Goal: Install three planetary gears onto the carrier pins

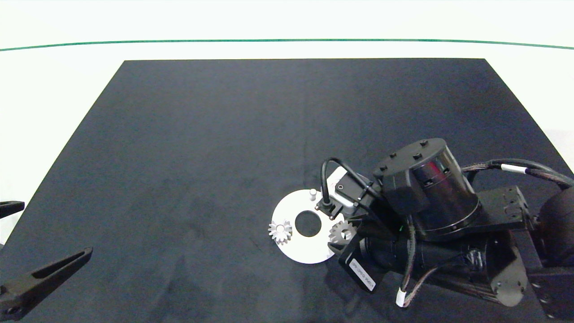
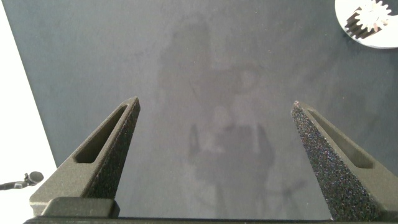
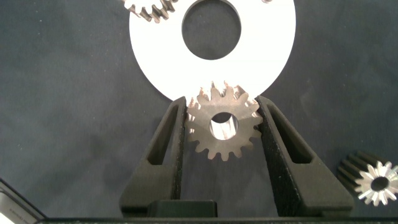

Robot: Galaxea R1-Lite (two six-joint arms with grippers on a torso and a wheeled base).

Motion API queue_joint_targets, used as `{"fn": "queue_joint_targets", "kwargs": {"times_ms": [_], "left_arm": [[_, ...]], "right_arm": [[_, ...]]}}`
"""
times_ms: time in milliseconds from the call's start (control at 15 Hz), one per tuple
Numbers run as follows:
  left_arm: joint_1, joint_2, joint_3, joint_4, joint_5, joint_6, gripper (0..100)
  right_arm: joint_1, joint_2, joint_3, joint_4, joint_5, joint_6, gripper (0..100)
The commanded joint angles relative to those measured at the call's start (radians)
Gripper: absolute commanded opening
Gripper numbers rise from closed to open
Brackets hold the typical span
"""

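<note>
From the head camera, a dark mat (image 1: 202, 148) covers the white counter (image 1: 54, 89). The white carrier disc (image 1: 293, 251) lies flat on the mat, near the front and right of centre. One planetary gear (image 1: 280, 231) sits on the pin at the disc's left edge. A bare carrier pin (image 1: 313, 193) stands upright on the far side of the disc. The right arm reaches in from the right, and its right gripper (image 1: 344, 234) holds a second gear (image 1: 341, 233) at the disc's right edge. The left gripper (image 1: 31, 242) is parked at the left edge of the mat, well apart from the disc.

In the left wrist view, the left gripper (image 2: 214, 162) is spread wide with nothing between its fingers (image 2: 106, 152), only bare mat (image 2: 205, 74) beneath. The disc (image 2: 379, 38) and the mounted gear (image 2: 371, 15) show in one corner.

In the right wrist view, the right gripper (image 3: 222, 109) is closed on the second gear (image 3: 222, 127), one finger (image 3: 171, 140) pressing each side of its teeth. The gear overlaps the near rim of the disc (image 3: 155, 56), and something pale shows through its centre hole; whether the gear is seated on a pin cannot be told. The mounted gear (image 3: 146, 7) shows at the disc's far side. A third gear (image 3: 373, 177) lies on the mat (image 3: 68, 112) beside the gripper, apart from the disc.
</note>
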State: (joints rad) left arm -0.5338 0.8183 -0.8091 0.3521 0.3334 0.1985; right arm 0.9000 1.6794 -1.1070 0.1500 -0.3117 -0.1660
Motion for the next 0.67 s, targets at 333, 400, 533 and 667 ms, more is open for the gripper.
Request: {"fn": "queue_joint_targets", "kwargs": {"times_ms": [333,400,533,667], "left_arm": [[-0.002,0.001,-0.002,0.002,0.003,0.001,100],[-0.002,0.001,-0.002,0.001,0.003,0.002,100],[-0.002,0.002,-0.004,0.001,0.003,0.001,100],[-0.002,0.004,-0.005,0.001,0.003,0.001,100]], "right_arm": [[0.005,0.049,-0.037,0.026,-0.007,-0.003,4],[0.005,0.051,-0.047,0.046,-0.007,-0.003,4],[0.005,0.051,-0.048,0.049,-0.007,-0.001,4],[0.000,0.056,-0.050,0.048,-0.007,-0.001,4]]}}
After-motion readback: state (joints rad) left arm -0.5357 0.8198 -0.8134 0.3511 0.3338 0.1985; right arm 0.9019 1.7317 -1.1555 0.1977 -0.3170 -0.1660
